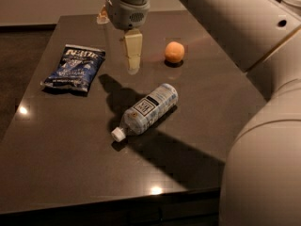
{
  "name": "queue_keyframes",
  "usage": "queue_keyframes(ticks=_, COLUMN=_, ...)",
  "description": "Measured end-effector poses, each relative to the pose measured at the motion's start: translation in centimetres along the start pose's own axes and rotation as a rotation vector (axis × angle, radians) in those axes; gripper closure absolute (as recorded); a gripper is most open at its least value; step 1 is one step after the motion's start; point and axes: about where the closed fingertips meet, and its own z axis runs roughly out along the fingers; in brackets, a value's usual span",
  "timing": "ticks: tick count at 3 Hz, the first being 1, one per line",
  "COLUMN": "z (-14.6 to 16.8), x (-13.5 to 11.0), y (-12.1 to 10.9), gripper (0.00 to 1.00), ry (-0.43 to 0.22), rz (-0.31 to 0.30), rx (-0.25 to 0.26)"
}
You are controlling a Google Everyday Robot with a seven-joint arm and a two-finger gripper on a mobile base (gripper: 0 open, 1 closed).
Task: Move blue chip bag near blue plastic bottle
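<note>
The blue chip bag (75, 68) lies flat on the left part of the dark table (66, 164), white lettering at its far end. The blue plastic bottle (146, 108) lies on its side near the table's middle, white cap pointing front left. My gripper (132, 66) hangs from the arm above the table, between the bag and the round orange fruit (174, 52), to the right of the bag and behind the bottle. It holds nothing.
The orange fruit sits at the back right of the bottle. My large pale arm (254, 79) fills the right side of the view. The table's left edge runs close beside the bag.
</note>
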Motion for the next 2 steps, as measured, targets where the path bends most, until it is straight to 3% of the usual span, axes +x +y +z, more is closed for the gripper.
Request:
queue_keyframes(ticks=1, z=0.1, x=0.2, y=-0.4, gripper=0.00, ry=0.004, rz=-0.009, rx=0.001)
queue_keyframes(ticks=2, z=0.7, x=0.1, y=-2.0, gripper=0.00, ry=0.012, rz=-0.060, rx=-0.002)
